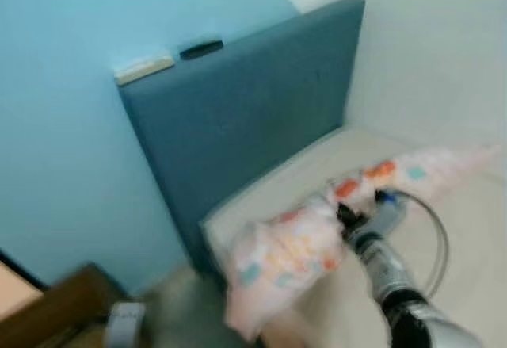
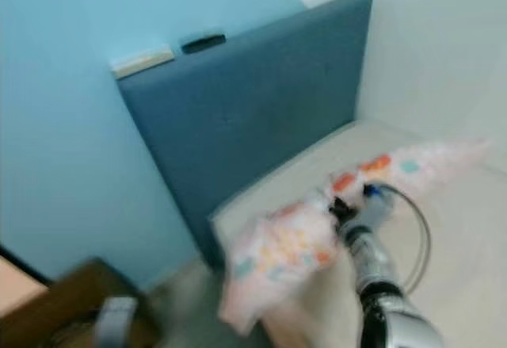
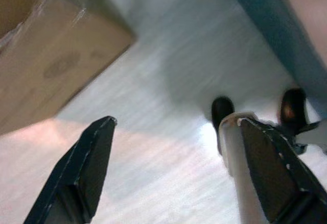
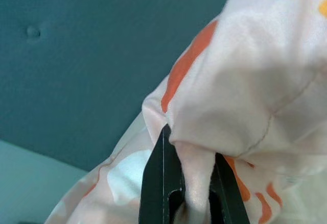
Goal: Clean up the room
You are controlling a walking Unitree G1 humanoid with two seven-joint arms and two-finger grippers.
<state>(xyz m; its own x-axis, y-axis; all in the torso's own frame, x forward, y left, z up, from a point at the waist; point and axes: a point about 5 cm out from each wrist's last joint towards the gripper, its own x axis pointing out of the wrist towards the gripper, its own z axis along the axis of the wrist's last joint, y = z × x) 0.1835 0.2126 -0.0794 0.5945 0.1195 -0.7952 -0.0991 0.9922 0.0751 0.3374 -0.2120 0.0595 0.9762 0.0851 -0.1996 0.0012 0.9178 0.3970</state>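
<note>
Over the bare mattress [image 1: 475, 229], at four o'clock from the blue headboard [image 1: 245, 118]: right gripper [image 4: 189, 183] clenched on a fold of the patterned pink blanket [image 1: 293, 253], held aloft, one end trailing toward two o'clock. Left gripper [image 3: 173, 168] spread wide, idle above the floor [image 3: 168, 81] beside a cardboard box [image 3: 46, 71]. Tidying judged mid-way: blanket lifted, not yet laid down.

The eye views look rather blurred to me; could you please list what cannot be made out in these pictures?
- Two items on the headboard, pale and dark: blurred, unidentifiable.
- Blanket: print smeared; lower end cut off by the eye views' edge.
- Right gripper: pinched cloth hides the fingers' tips.
- Brown box: cropped in the left wrist view.
- Left gripper: dark shapes behind it unclear.
</note>
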